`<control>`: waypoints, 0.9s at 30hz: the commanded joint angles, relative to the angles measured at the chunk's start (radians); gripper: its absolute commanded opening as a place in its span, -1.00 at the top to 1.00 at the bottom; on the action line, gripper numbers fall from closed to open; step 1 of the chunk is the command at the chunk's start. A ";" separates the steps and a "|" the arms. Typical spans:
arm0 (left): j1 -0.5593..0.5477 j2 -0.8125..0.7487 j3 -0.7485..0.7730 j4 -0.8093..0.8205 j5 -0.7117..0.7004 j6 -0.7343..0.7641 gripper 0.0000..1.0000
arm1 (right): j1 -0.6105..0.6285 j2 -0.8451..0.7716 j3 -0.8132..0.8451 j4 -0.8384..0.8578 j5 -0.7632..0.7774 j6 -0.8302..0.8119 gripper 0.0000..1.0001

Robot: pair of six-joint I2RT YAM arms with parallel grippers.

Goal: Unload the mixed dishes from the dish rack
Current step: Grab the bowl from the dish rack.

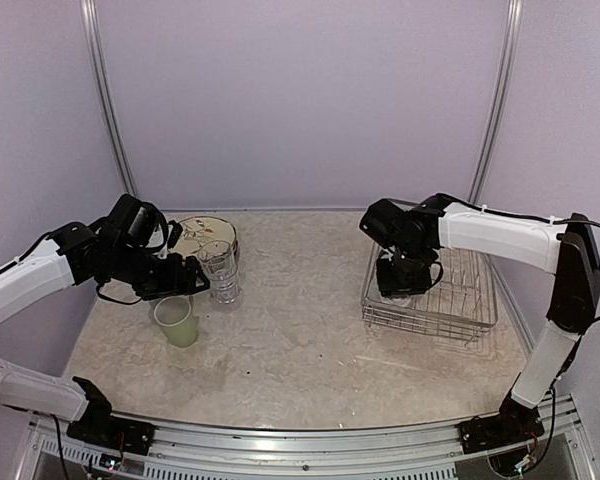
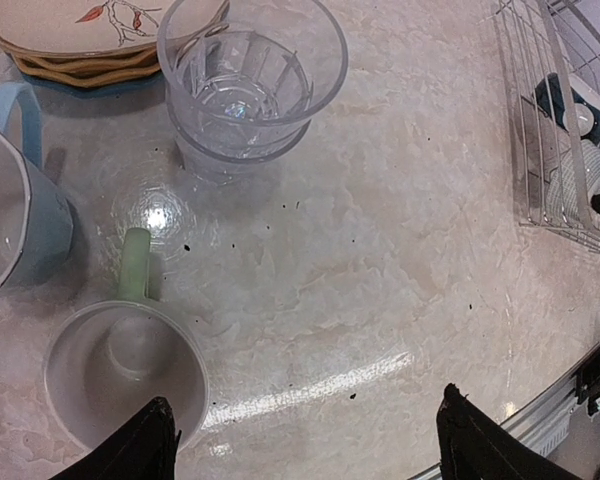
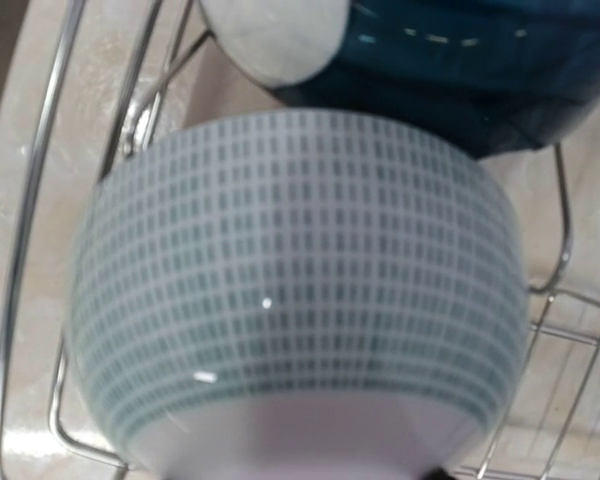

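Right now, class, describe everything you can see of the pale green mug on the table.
The pale green mug stands upright on the marbled table, mouth up and empty, glossy like glazed ceramic, paler inside. Its loop handle faces the glass tumblers. It stands apart from the light blue mug and seems to touch only the table.

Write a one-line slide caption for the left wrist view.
Green mug, blue mug, glass tumbler and plates stand outside the rack.

Light was even and soft from overhead; shadows were faint. Glare streaked the table. The bowl was close and slightly blurred.
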 commanded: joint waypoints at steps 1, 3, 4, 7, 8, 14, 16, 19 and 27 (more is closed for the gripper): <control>-0.004 -0.006 0.033 -0.002 0.016 0.005 -0.71 | 0.003 -0.017 -0.003 -0.009 0.081 0.035 0.33; -0.004 -0.008 0.034 -0.002 0.018 0.002 -0.71 | 0.005 -0.040 -0.002 -0.001 0.087 0.037 0.35; -0.004 -0.009 0.035 -0.002 0.019 0.001 -0.71 | 0.006 -0.051 -0.003 0.004 0.091 0.038 0.37; -0.005 -0.013 0.035 0.000 0.021 -0.006 -0.71 | 0.009 -0.091 -0.019 0.029 0.097 0.040 0.43; -0.005 -0.013 0.036 0.001 0.024 -0.007 -0.71 | 0.009 -0.102 -0.027 0.043 0.094 0.037 0.44; -0.010 -0.009 0.049 0.005 0.036 -0.013 -0.71 | 0.015 -0.136 -0.050 0.050 0.098 0.043 0.48; -0.012 -0.009 0.055 0.005 0.040 -0.017 -0.71 | 0.015 -0.148 -0.059 0.050 0.107 0.047 0.48; -0.013 -0.009 0.072 0.005 0.057 -0.022 -0.71 | 0.015 -0.170 -0.083 0.073 0.101 0.049 0.50; -0.014 -0.008 0.142 0.049 0.166 -0.053 -0.72 | 0.016 -0.196 -0.102 0.094 0.117 0.043 0.54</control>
